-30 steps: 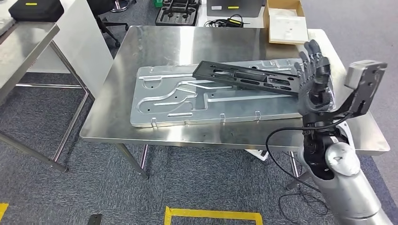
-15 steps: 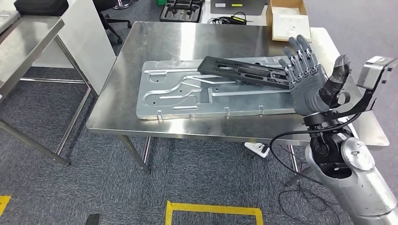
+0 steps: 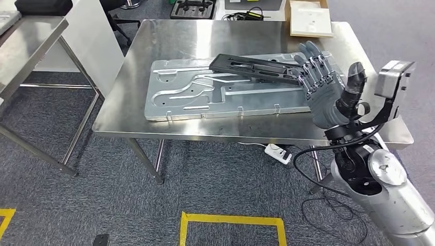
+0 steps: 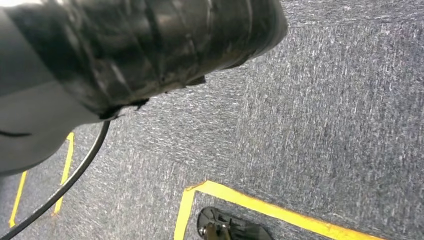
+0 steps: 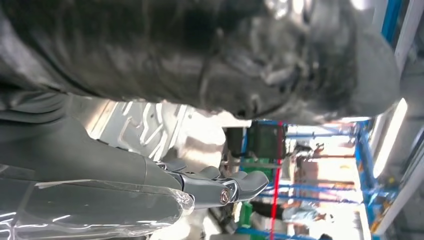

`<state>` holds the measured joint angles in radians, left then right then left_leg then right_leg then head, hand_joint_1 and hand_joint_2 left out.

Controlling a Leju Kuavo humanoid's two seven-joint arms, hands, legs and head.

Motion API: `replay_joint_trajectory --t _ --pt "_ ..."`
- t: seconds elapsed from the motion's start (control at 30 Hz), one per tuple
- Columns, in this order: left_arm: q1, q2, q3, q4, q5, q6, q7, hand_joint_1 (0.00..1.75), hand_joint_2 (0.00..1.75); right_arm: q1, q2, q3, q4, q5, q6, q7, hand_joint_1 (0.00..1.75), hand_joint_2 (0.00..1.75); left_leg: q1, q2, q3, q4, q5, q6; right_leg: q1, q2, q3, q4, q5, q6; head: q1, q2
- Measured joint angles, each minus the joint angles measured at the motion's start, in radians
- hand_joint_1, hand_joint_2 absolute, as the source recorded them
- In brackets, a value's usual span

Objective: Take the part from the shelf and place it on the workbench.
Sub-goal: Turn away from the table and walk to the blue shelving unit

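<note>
A long black slotted part (image 3: 254, 67) lies slanted across a large silver stamped plate (image 3: 195, 97) on the steel workbench (image 3: 169, 43). My right hand (image 3: 328, 87) is raised just off the part's right end, fingers spread and palm bare, holding nothing. The right wrist view shows that hand's fingers (image 5: 220, 187) apart with the silver plate (image 5: 135, 125) beyond them. In the left wrist view my left hand (image 4: 125, 50) is a dark blurred shape over grey carpet; how its fingers lie is unclear.
A second steel table (image 3: 28, 51) stands at the left. Beyond the workbench's far edge are a cardboard box (image 3: 310, 20), a black tray (image 3: 190, 7) and cables. A power strip (image 3: 277, 152) lies under the bench. Yellow floor tape (image 3: 231, 221) marks the carpet near me.
My right hand has turned palm-up, drawing slightly back. The camera has shifted a little, so the whole scene has slid.
</note>
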<state>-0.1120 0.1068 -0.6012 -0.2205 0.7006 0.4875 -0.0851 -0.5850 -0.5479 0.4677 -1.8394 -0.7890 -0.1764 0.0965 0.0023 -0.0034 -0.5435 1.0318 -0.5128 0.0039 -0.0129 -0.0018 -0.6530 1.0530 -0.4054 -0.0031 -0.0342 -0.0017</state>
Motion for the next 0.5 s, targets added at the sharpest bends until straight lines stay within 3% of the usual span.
replay_joint_trajectory --t 0.1,0.13,0.2,0.27,0.3,0.33,0.37,0.47,0.5 --pt "0.001 0.000 -0.001 0.000 0.001 0.000 0.000 0.00 0.00 -0.009 -0.015 0.015 -0.004 0.024 -0.004 0.016 0.00 0.00 -0.002 0.001 -0.005 -0.010 0.017 0.017 -0.001 0.000 -0.003 -0.004 0.012 0.019 0.001 0.000" --pt "0.001 0.000 -0.001 0.000 0.002 0.000 0.001 0.00 0.00 -0.011 -0.020 0.019 -0.005 0.033 -0.008 0.021 0.00 0.00 0.000 0.003 -0.007 -0.016 0.027 0.024 -0.001 0.000 -0.007 0.003 0.003 0.024 0.002 0.000" --pt "0.001 0.000 -0.001 0.000 0.002 0.000 0.001 0.00 0.00 -0.016 -0.031 0.026 -0.007 0.051 -0.018 0.026 0.00 0.00 0.004 0.007 -0.018 -0.025 0.049 0.037 -0.001 0.002 -0.033 0.068 -0.061 0.031 0.005 0.000" --pt "0.000 0.000 -0.001 0.000 0.003 0.000 0.002 0.00 0.00 -0.018 -0.037 0.031 -0.007 0.079 -0.036 0.029 0.00 0.00 0.002 0.010 -0.037 -0.025 0.063 0.044 -0.001 0.002 -0.071 0.192 -0.145 0.035 0.007 0.000" --pt "0.000 0.000 -0.001 0.000 0.003 0.000 0.002 0.00 0.00 -0.017 -0.039 0.034 -0.007 0.101 -0.048 0.033 0.00 0.00 0.001 0.010 -0.047 -0.023 0.070 0.044 -0.003 0.002 -0.081 0.241 -0.168 0.038 0.007 0.000" --pt "0.001 0.000 -0.001 0.000 0.003 0.001 0.002 0.00 0.00 -0.016 -0.041 0.037 -0.007 0.124 -0.062 0.039 0.00 0.00 0.001 0.010 -0.058 -0.020 0.075 0.044 -0.005 0.002 -0.076 0.260 -0.172 0.040 0.007 0.000" --pt "0.002 0.000 -0.001 0.000 0.004 0.001 0.003 0.00 0.00 -0.016 -0.042 0.039 -0.007 0.157 -0.079 0.047 0.00 0.00 0.001 0.010 -0.069 -0.015 0.080 0.042 -0.007 0.002 -0.052 0.241 -0.158 0.042 0.007 0.000" --pt "0.002 -0.001 -0.002 0.000 0.006 0.003 0.003 0.00 0.00 -0.016 -0.044 0.040 -0.009 0.262 -0.123 0.076 0.00 0.00 0.003 0.010 -0.097 0.005 0.089 0.033 -0.012 0.001 0.071 0.065 -0.102 0.044 0.007 0.000" --pt "0.001 -0.001 -0.002 0.000 0.007 0.004 0.003 0.00 0.00 -0.016 -0.045 0.040 -0.011 0.299 -0.137 0.087 0.00 0.00 0.002 0.009 -0.103 0.010 0.093 0.027 -0.010 0.002 0.092 0.028 -0.095 0.041 0.007 0.000"
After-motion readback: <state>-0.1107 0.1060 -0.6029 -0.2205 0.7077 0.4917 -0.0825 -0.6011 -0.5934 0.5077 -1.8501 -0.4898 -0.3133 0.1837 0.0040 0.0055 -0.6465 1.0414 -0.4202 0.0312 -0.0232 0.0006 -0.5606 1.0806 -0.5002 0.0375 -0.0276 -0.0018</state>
